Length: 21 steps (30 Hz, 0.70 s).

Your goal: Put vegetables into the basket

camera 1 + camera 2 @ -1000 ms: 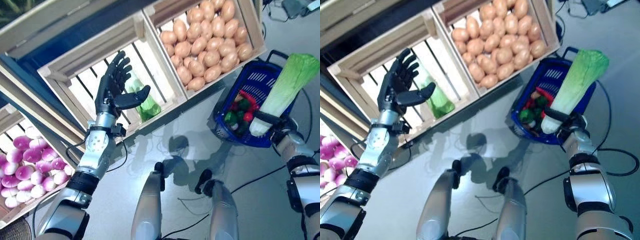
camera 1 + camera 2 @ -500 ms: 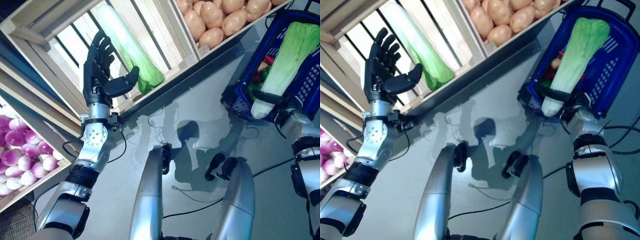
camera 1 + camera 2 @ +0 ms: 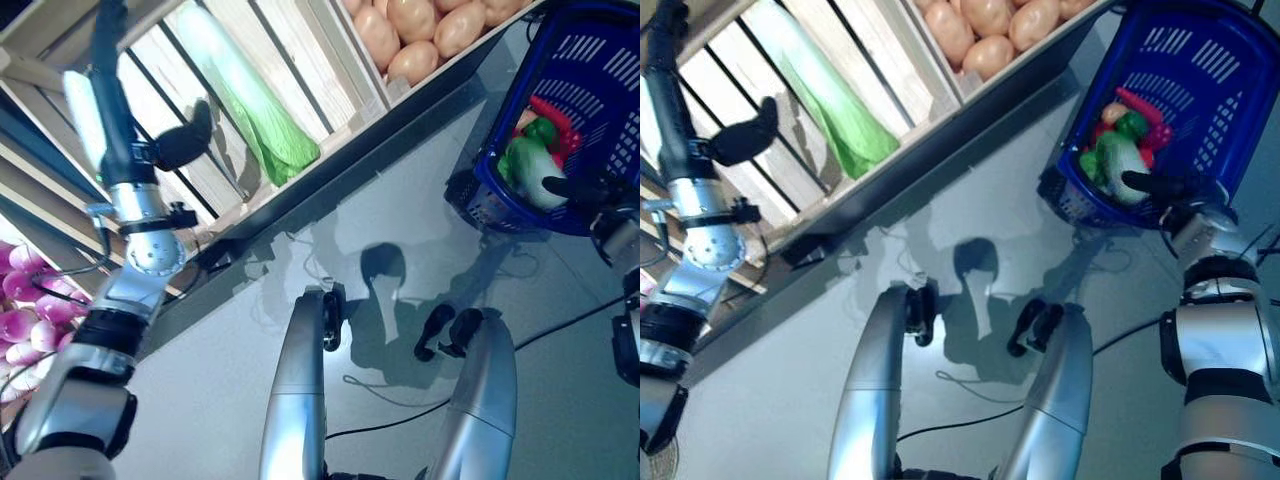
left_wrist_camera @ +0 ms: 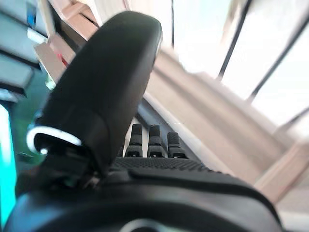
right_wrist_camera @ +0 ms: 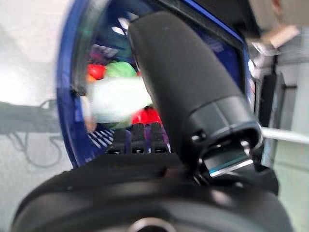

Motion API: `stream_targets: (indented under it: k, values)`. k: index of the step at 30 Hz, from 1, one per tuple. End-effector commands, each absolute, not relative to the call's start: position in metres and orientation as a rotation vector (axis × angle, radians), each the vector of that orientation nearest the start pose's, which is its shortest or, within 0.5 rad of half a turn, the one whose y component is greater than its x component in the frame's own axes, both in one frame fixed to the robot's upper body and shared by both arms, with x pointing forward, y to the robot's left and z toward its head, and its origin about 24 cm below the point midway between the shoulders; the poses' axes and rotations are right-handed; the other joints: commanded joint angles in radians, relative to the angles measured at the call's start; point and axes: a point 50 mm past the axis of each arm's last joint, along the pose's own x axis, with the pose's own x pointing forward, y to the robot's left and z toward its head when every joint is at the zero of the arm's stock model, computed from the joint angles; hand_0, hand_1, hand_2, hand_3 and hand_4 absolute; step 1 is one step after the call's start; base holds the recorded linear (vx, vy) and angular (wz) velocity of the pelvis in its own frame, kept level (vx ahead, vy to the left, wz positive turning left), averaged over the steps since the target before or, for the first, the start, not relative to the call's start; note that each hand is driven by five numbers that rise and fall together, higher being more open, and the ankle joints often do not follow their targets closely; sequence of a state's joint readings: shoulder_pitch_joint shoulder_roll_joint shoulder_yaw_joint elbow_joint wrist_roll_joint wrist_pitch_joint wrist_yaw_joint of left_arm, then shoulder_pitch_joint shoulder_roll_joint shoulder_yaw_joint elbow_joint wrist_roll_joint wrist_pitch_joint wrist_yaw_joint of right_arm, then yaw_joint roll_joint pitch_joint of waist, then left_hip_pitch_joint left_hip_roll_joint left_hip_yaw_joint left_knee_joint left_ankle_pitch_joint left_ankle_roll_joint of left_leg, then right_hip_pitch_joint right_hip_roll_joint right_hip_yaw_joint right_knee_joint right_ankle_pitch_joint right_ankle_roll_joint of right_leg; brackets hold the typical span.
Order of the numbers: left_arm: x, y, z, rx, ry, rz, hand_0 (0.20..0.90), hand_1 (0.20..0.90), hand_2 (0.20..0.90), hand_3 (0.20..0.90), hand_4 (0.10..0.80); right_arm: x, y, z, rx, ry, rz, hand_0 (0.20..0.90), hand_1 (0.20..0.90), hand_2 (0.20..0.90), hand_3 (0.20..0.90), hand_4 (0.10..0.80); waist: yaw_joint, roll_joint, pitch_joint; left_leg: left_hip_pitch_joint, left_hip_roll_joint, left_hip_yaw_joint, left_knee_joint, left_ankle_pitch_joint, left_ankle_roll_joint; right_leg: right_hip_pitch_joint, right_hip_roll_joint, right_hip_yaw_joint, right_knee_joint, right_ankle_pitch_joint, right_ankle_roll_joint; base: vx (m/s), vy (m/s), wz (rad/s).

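The blue basket [image 3: 600,90] stands on the floor at the right. A long white and green cabbage [image 3: 535,172] lies in it among red and green vegetables [image 3: 545,115]; it also shows in the right wrist view [image 5: 116,99]. My right hand [image 3: 590,190] is open and empty at the basket's near rim, fingers straight. My left hand [image 3: 120,130] is open and raised in front of a wooden crate [image 3: 330,60] at the upper left, thumb out. Another long green cabbage [image 3: 250,100] lies in that crate just right of the thumb, not touched.
The wooden stand's crates run across the top of the eye views, with a dark ledge [image 3: 330,170] below them. Grey floor [image 3: 400,230] lies between the stand and the basket.
The long cabbage has left my right hand and now lies in the basket; that hand has opened. My left hand has moved lower before the crate. The camera has shifted.
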<state>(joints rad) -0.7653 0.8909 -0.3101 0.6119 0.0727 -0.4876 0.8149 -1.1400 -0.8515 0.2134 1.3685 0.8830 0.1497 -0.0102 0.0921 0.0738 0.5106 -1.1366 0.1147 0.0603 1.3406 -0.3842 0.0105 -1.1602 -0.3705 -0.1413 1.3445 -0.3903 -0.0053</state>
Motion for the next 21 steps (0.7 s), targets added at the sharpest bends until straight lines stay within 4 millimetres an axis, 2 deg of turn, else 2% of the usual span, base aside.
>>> stream_targets:
  k: [1,4,6,8,9,11,15,21]
  values:
    - [0.314,0.302,0.293,0.788,-1.092,0.84,0.9,0.9,0.9,0.9,0.8,0.344,-0.397,0.215,0.241,0.025,-0.568,0.9,0.9,0.9,0.9,0.8,-0.012,0.004,-0.104,0.079,0.021,0.003,-0.089,-0.106,0.022,0.094,-0.004,0.018,-0.036,-0.104,-0.063,0.031,0.071,-0.09]
    - [0.311,0.317,0.302,0.965,-1.078,0.932,0.9,0.9,0.9,0.9,0.8,0.339,-0.403,0.223,0.188,-0.021,-0.588,0.9,0.9,0.9,0.9,0.8,-0.021,0.007,-0.111,0.106,0.035,0.017,-0.112,-0.102,0.015,0.12,-0.001,0.016,-0.058,-0.101,-0.065,0.032,0.066,-0.05]
    - [0.309,0.327,0.307,1.147,-1.07,0.978,0.9,0.9,0.9,0.9,0.8,0.337,-0.407,0.23,0.155,-0.059,-0.584,0.9,0.9,0.9,0.9,0.8,-0.029,0.008,-0.115,0.116,0.044,0.023,-0.119,-0.101,0.01,0.131,-0.002,0.015,-0.064,-0.103,-0.066,0.032,0.068,-0.08]
    - [0.309,0.334,0.313,1.385,-1.045,0.949,0.9,0.9,0.9,0.9,0.8,0.335,-0.408,0.237,0.131,-0.088,-0.578,0.9,0.9,0.9,0.9,0.8,-0.037,0.01,-0.118,0.122,0.05,0.03,-0.121,-0.102,0.005,0.136,-0.004,0.015,-0.065,-0.104,-0.066,0.026,0.072,-0.1]
    - [0.309,0.335,0.314,1.414,-1.036,0.945,0.9,0.9,0.9,0.9,0.8,0.335,-0.409,0.239,0.129,-0.092,-0.577,0.9,0.9,0.9,0.9,0.8,-0.039,0.01,-0.12,0.12,0.052,0.031,-0.121,-0.102,0.004,0.134,-0.004,0.016,-0.064,-0.104,-0.065,0.016,0.076,-0.07]
    - [0.313,0.34,0.319,1.602,-0.985,0.877,0.9,0.9,0.9,0.9,0.8,0.332,-0.411,0.248,0.107,-0.112,-0.567,0.9,0.9,0.9,0.9,0.8,-0.053,0.012,-0.122,0.112,0.064,0.039,-0.116,-0.105,0.001,0.124,-0.006,0.018,-0.063,-0.102,-0.062,0.008,0.081,-0.05]
    - [0.325,0.339,0.315,1.814,-0.87,0.712,0.9,0.9,0.9,0.9,0.8,0.333,-0.41,0.255,0.101,-0.107,-0.54,0.9,0.9,0.9,0.9,0.8,-0.073,0.017,-0.126,0.092,0.078,0.053,-0.118,-0.101,-0.008,0.093,-0.002,0.029,-0.063,-0.091,-0.056,-0.008,0.12,-0.02]
    - [0.34,0.324,0.305,1.931,-0.813,0.5,0.9,0.9,0.9,0.9,0.8,0.334,-0.409,0.262,0.098,-0.104,-0.53,0.9,0.9,0.9,0.9,0.8,-0.089,0.022,-0.123,0.067,0.094,0.064,-0.106,-0.1,-0.013,0.064,-0.002,0.034,-0.062,-0.083,-0.056,-0.015,0.084,-0.08]
